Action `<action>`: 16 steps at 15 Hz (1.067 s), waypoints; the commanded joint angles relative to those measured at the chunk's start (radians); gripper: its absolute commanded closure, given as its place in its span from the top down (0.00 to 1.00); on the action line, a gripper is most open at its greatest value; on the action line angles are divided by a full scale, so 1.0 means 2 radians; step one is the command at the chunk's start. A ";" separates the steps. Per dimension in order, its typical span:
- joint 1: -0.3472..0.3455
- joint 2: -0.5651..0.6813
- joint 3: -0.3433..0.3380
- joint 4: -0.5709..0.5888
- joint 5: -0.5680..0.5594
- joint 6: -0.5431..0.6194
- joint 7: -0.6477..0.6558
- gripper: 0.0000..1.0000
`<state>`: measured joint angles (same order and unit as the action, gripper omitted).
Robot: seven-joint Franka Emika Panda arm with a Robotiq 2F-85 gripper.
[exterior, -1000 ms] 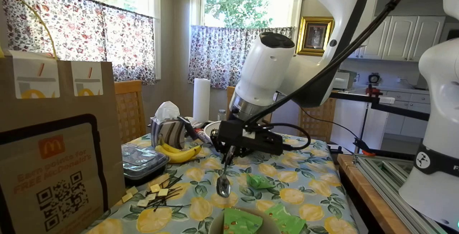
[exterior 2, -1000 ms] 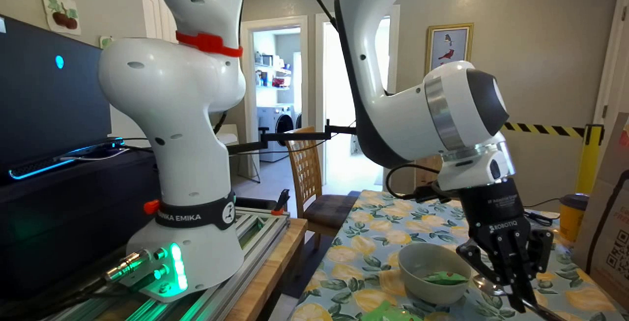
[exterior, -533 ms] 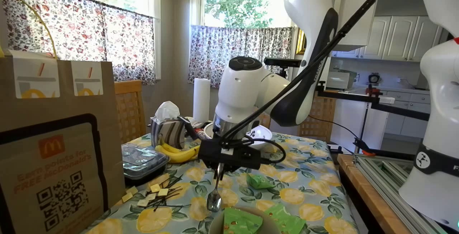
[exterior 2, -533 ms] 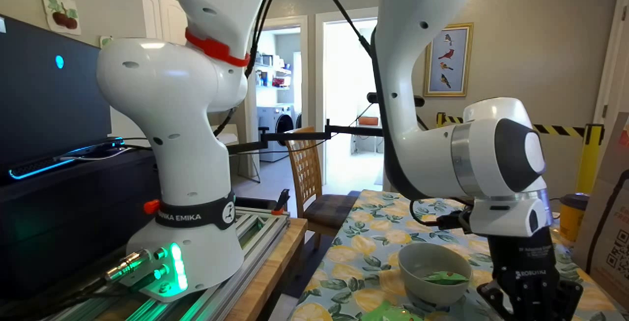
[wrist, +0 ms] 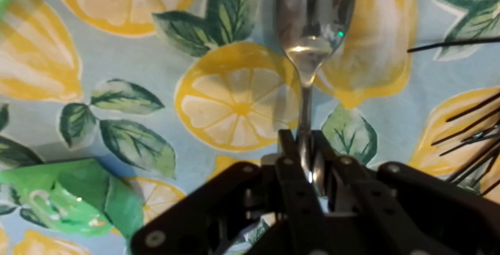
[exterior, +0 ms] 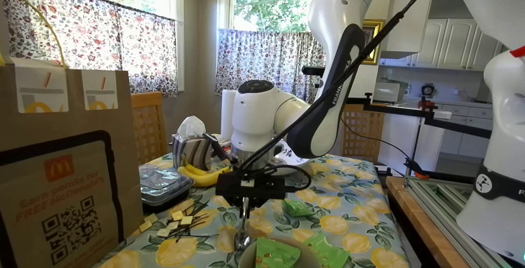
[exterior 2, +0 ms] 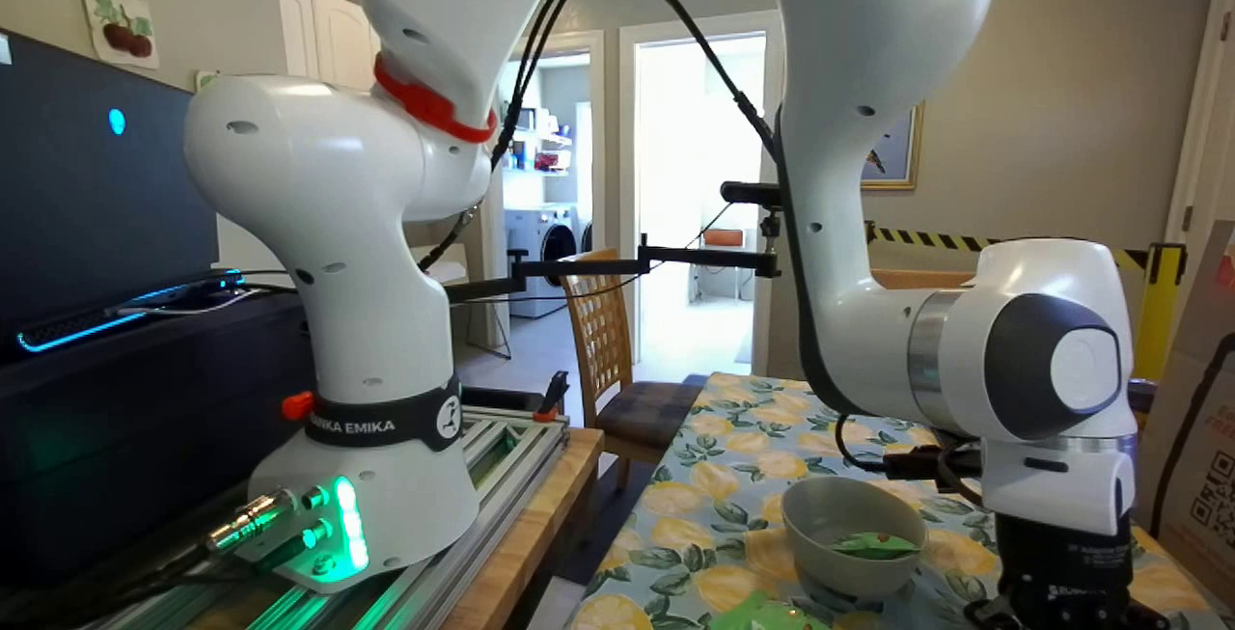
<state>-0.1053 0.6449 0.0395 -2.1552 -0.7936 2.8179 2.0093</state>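
My gripper (wrist: 302, 138) is shut on the handle of a metal spoon (wrist: 314, 13), whose bowl points away from the jaws. In an exterior view the gripper (exterior: 245, 211) holds the spoon (exterior: 242, 239) hanging nearly upright above the lemon-print tablecloth. The spoon's tip is close beside the rim of a pale bowl (exterior 2: 810, 529) with a green packet (exterior 2: 873, 545) in it. Another green packet (exterior: 326, 253) lies beside that bowl, and one more (exterior: 296, 207) lies behind it, also low in the wrist view. Elsewhere, the spoon and fingertips drop below the frame of an exterior view.
Dark thin sticks and pale squares (exterior: 186, 220) lie left of the spoon. Further back are bananas (exterior: 209, 179), a lidded container (exterior: 164, 184), a tissue box (exterior: 192, 155) and a white bowl (exterior: 289, 159). A tall paper bag (exterior: 69, 136) stands at the left.
The arm has lowered and swung toward the paper-bag side, bringing the spoon down beside the pale bowl. The spoon hangs more upright and stays in the grip. The bowl and packets have not moved.
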 commanded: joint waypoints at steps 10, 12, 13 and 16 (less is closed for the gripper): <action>0.144 -0.016 -0.117 -0.009 0.210 -0.012 -0.196 1.00; 0.170 -0.036 -0.130 -0.031 0.200 -0.016 -0.204 1.00; 0.177 -0.048 -0.127 -0.044 0.198 -0.017 -0.217 1.00; 0.207 -0.077 -0.128 -0.074 0.177 -0.020 -0.260 1.00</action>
<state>0.2481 0.5818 -0.1977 -2.2117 -0.4195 2.7948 1.5847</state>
